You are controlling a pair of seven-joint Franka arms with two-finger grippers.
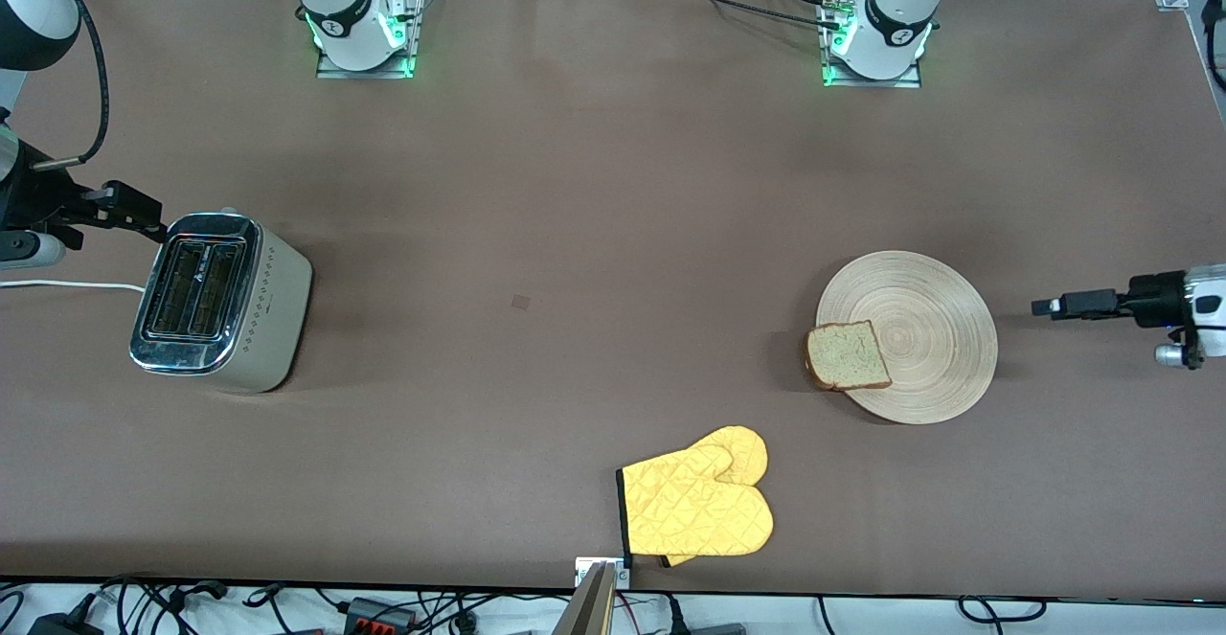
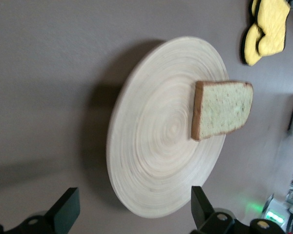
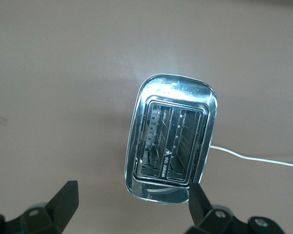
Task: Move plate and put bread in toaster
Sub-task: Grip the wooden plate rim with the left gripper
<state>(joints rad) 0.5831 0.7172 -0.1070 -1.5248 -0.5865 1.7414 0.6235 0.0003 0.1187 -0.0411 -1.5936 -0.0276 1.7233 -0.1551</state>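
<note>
Take the plate as your landmark. Nearest the front camera, and toward the right arm's end from the plate, a yellow oven mitt lies flat on the tabletop; it has no part in this job, so steer clear of it. The plate itself sits flat toward the left arm's end, and the bread rests on it with one edge hanging over the rim on the side facing the toaster, which likely leaves you a free edge to pinch. Your left end effector hangs just outside the plate's rim at the left arm's end, fingers spread wide with nothing between them, aimed at the rim as if to slide or lift the plate. Well apart from the plate, at the right arm's end, stands the toaster, slots up and vacant. Your right end effector hovers by its chrome top, fingers parted and holding nothing, probably waiting for the bread.
</note>
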